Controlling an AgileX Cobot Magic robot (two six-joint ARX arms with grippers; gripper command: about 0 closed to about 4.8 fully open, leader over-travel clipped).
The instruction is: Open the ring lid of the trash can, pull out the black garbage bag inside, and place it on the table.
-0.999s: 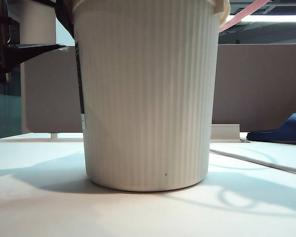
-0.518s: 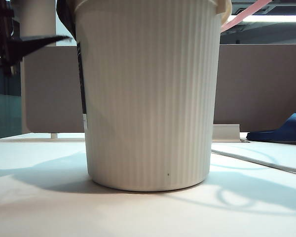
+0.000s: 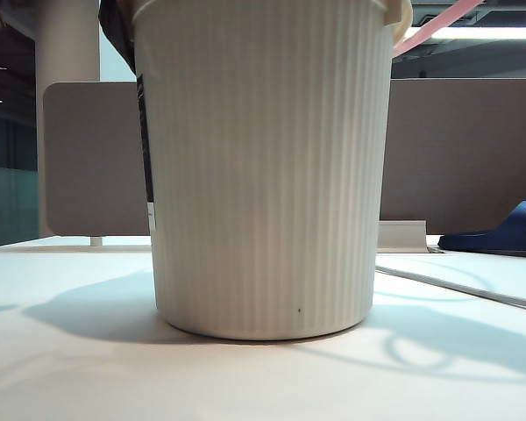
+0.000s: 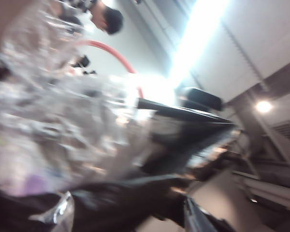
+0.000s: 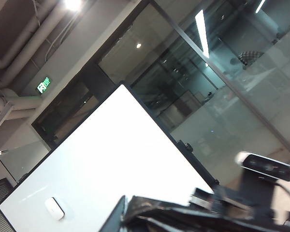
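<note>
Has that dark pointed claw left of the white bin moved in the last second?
Yes. It rose past the grey partition beside the trash can and left the exterior view; the left gripper is now open beside the black garbage bag.

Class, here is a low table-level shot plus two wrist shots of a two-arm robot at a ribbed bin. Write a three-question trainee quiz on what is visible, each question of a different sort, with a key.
1. True or false: the trash can lies tipped on its side on the table.
2. Multiple choice: in the exterior view, the ring lid shows as A) a pink strip slanting up past the can's upper right rim, B) a hoop flat on the table, C) nothing, it is hidden.
3. Fill in: in the left wrist view, the left gripper is beside crinkled, glossy ____ plastic of the black garbage bag.

Key: 1 false, it stands upright; 2 A; 3 black. The right gripper is shut.
</note>
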